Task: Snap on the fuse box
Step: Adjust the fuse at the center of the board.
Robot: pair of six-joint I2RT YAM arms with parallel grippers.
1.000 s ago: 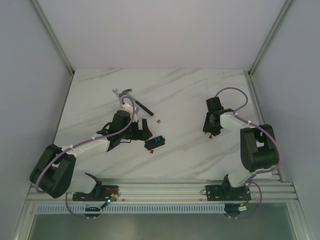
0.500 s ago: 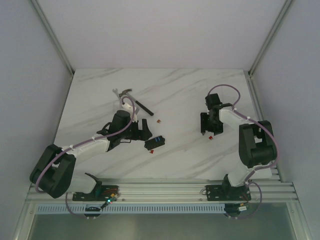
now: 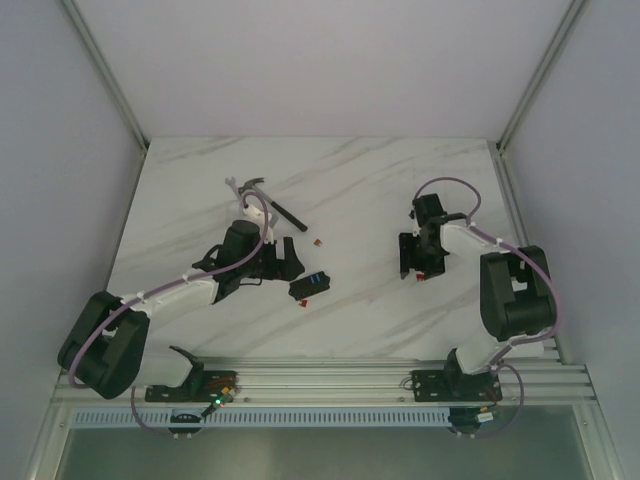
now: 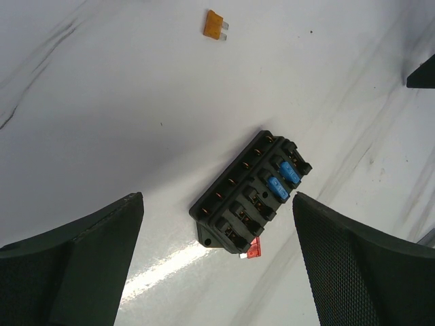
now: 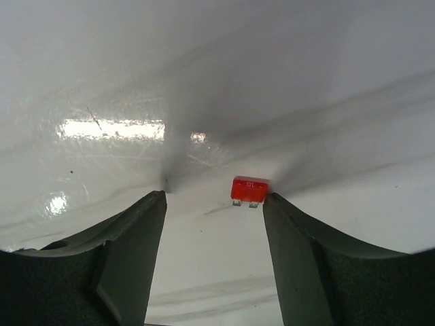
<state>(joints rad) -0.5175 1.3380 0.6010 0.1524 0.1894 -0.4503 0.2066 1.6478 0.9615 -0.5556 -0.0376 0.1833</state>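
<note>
The fuse box [image 4: 248,197] is a small black block with two blue fuses [image 4: 282,180] in its slots, and it lies flat on the white marble table [image 3: 350,190]. A red fuse [image 4: 253,250] lies against its near corner. My left gripper [image 4: 216,197] is open and hangs just above and short of the box, one finger on each side, touching nothing. In the top view the fuse box [image 3: 311,286] sits just right of the left gripper [image 3: 285,258]. My right gripper [image 5: 214,195] is open over the table, with a loose red fuse [image 5: 249,189] lying beside its right fingertip.
A black-handled hammer [image 3: 262,200] lies behind the left arm. A loose orange fuse [image 4: 215,25] lies beyond the fuse box, and it shows as a small red fuse [image 3: 318,242] from above. The right arm [image 3: 510,290] stands near the table's right edge.
The right gripper's jaws have spread wider, and its wrist has shifted slightly left over the red fuse. The left arm and fuse box have not moved.
</note>
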